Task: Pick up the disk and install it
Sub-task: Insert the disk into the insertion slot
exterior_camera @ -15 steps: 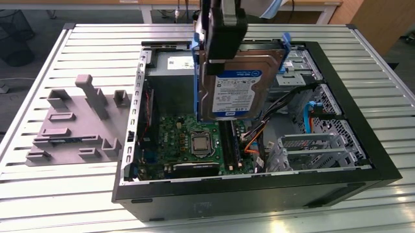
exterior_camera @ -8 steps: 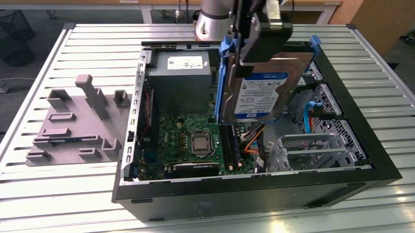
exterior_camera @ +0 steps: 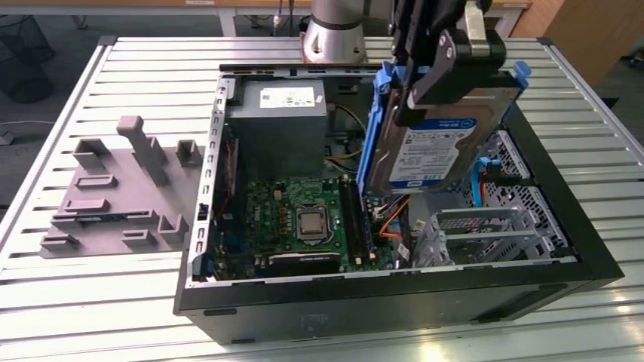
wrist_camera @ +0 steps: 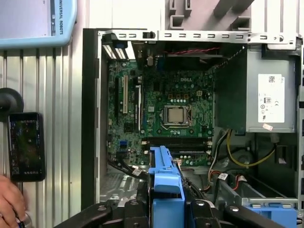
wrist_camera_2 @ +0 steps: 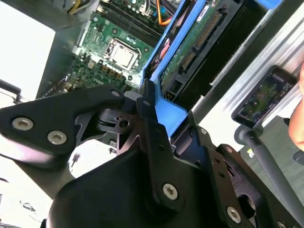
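The gripper [exterior_camera: 421, 102] is clamped on the blue carrier edge of the disk [exterior_camera: 427, 154], a grip seen close up in both wrist views. The disk hangs below the gripper over the open computer case [exterior_camera: 403, 302]. Its long axis is steeply upright, and its free end points down towards the motherboard [exterior_camera: 302, 219].

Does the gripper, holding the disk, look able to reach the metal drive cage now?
Probably yes: the case lies open, and the gripper holds the disk in the air near the uncovered drive cage.
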